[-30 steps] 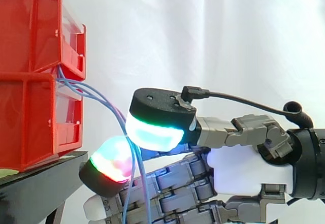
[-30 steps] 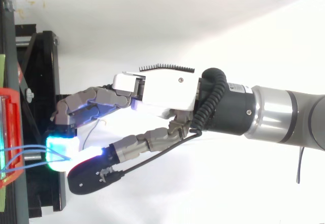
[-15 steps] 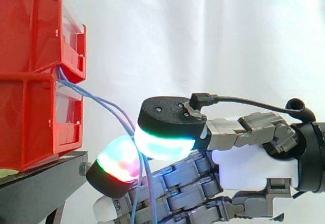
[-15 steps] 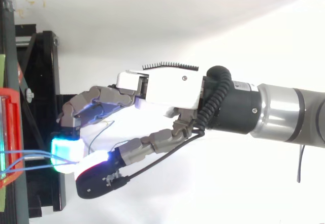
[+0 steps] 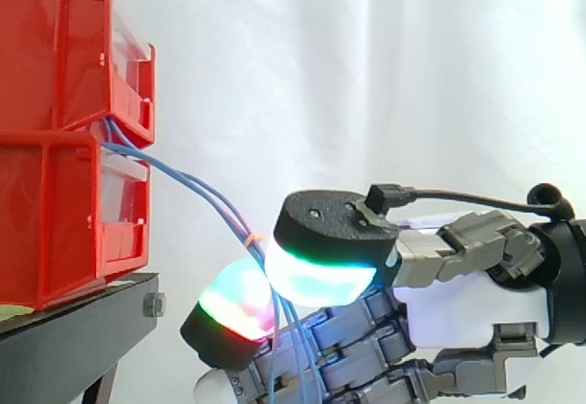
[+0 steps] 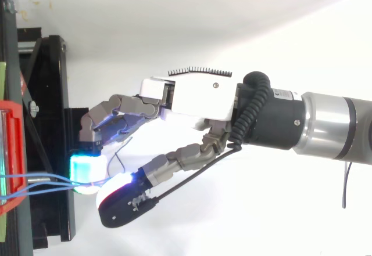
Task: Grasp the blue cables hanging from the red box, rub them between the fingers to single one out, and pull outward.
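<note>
Drawn away to the right since a second ago, the hand (image 5: 476,305) now stands farther from the red bins (image 5: 64,129), and the gap of white curtain (image 5: 366,74) between bins and fingers has widened; the bins and the black stand (image 5: 78,326) under them are unmoved, well to the left of the fingertips. From the slot between the upper and lower bin the blue cables (image 5: 197,184) leave as before, but they run straighter than they did, slanting down and to the right in a close bundle to the point where the pads meet; earlier they sagged in a looser curve. The fingers are closed on the cables: the black-backed thumb pad (image 5: 316,276), glowing green and cyan, presses from above and to the right, and a finger pad (image 5: 236,308), glowing red, green and magenta, presses from below and to the left, with the cables pinched between them. Below the pinch the strands hang down across the front of the curled grey fingers to the lower edge of the side view. From above, the cables (image 6: 40,181) cross the stand (image 6: 49,93) as near-level lines from the left edge to the cyan pad, and a thin loose end curls in the space between fingers and thumb; the hand (image 6: 197,96) and the arm (image 6: 325,131) behind it sit further right than before.
</note>
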`<action>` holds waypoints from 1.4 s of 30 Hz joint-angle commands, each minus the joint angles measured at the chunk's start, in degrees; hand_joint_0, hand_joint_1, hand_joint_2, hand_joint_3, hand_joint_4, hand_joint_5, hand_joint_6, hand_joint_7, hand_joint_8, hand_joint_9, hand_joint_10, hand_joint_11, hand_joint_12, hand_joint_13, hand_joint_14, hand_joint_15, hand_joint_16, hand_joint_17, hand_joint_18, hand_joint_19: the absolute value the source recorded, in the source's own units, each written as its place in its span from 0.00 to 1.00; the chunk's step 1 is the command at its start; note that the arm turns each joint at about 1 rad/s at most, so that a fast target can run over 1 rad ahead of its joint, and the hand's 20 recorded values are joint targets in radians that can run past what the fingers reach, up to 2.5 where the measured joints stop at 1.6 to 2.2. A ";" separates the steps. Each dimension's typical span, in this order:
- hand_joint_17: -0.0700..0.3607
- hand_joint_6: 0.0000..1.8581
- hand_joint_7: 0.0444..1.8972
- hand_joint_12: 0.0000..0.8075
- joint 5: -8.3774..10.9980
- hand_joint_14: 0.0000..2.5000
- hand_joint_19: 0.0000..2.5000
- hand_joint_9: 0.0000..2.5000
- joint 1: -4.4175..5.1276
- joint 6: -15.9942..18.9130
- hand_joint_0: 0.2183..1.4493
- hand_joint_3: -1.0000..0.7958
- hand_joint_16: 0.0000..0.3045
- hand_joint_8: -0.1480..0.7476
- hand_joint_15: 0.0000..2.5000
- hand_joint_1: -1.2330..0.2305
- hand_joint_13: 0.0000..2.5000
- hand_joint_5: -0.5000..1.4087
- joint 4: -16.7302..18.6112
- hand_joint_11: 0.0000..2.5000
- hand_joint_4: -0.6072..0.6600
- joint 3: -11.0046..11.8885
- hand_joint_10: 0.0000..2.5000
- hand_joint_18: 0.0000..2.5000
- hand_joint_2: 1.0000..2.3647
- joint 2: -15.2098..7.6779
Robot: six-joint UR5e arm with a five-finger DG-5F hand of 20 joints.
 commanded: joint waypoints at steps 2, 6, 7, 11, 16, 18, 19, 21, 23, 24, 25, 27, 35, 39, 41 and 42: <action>0.38 0.43 0.50 0.41 0.00 0.00 0.14 0.30 0.08 0.02 0.28 0.28 0.13 0.45 0.06 0.34 0.24 0.18 -0.02 0.10 0.69 0.08 0.00 0.24 0.00 0.02; 0.38 0.42 0.51 0.42 0.00 0.00 0.15 0.31 0.08 0.02 0.27 0.28 0.13 0.46 0.06 0.36 0.25 0.18 -0.02 0.11 0.69 0.08 0.00 0.25 0.00 0.02; 0.38 0.42 0.51 0.42 0.00 0.00 0.14 0.31 0.08 0.02 0.27 0.28 0.14 0.46 0.06 0.37 0.25 0.18 -0.02 0.10 0.70 -0.01 0.00 0.25 0.00 0.02; 0.38 0.42 0.52 0.42 0.00 0.00 0.15 0.32 0.17 0.02 0.25 0.28 0.14 0.46 0.06 0.39 0.25 0.19 -0.11 0.10 0.69 0.26 0.00 0.26 0.00 0.02; 0.39 0.41 0.52 0.43 0.09 0.00 0.15 0.32 0.26 -0.15 0.24 0.28 0.14 0.47 0.07 0.39 0.26 0.19 -0.54 0.11 0.69 0.43 0.00 0.26 0.00 0.99; 0.39 0.41 0.52 0.43 0.09 0.00 0.15 0.32 0.34 0.02 0.23 0.28 0.14 0.48 0.06 0.40 0.26 0.19 -0.81 0.10 0.70 0.43 0.00 0.26 0.00 1.16; 0.39 0.41 0.52 0.44 0.09 0.00 0.15 0.32 0.26 0.02 0.22 0.28 0.15 0.48 0.06 0.40 0.26 0.19 -0.98 0.10 0.69 0.43 0.00 0.26 0.00 1.16; 0.40 0.41 0.52 0.44 0.09 0.00 0.14 0.32 0.26 0.02 0.21 0.28 0.15 0.48 0.06 0.39 0.26 0.19 -1.07 0.10 0.70 0.43 0.00 0.27 0.00 1.25; 0.40 0.41 0.51 0.45 0.09 0.00 0.14 0.32 0.34 0.02 0.21 0.28 0.15 0.49 0.06 0.39 0.26 0.19 -1.07 0.10 0.71 0.43 0.00 0.27 0.00 1.25; 0.40 0.41 0.51 0.45 0.09 0.00 0.14 0.32 0.34 0.02 0.20 0.28 0.15 0.49 0.06 0.39 0.26 0.19 -1.07 0.10 0.70 0.43 0.00 0.27 0.00 1.25; 0.41 0.41 0.51 0.45 0.09 0.00 0.14 0.32 0.26 0.02 0.20 0.28 0.15 0.49 0.06 0.38 0.26 0.19 -1.07 0.10 0.70 0.43 0.00 0.27 0.00 1.25; 0.41 0.41 0.51 0.45 0.09 0.00 0.14 0.32 0.26 0.02 0.20 0.28 0.15 0.49 0.06 0.38 0.26 0.19 -1.07 0.10 0.71 0.43 0.00 0.27 0.00 1.16; 0.38 0.41 0.54 0.41 0.09 0.00 0.16 0.32 0.17 0.02 0.28 0.29 0.14 0.46 0.07 0.39 0.25 0.19 -1.60 0.11 0.68 1.22 0.00 0.26 0.00 1.25; 0.38 0.41 0.52 0.42 0.18 0.00 0.15 0.32 0.08 0.02 0.25 0.28 0.14 0.47 0.07 0.40 0.26 0.19 -3.36 0.11 0.70 2.63 0.00 0.26 0.00 1.25; 0.38 0.41 0.53 0.43 0.09 0.00 0.15 0.32 -0.01 0.02 0.25 0.28 0.14 0.47 0.07 0.41 0.26 0.19 -4.06 0.10 0.70 2.98 0.00 0.26 0.00 1.25; 0.38 0.41 0.52 0.43 0.09 0.00 0.15 0.32 0.08 0.02 0.25 0.28 0.14 0.47 0.07 0.41 0.26 0.19 -4.41 0.10 0.70 3.07 0.00 0.26 0.00 1.25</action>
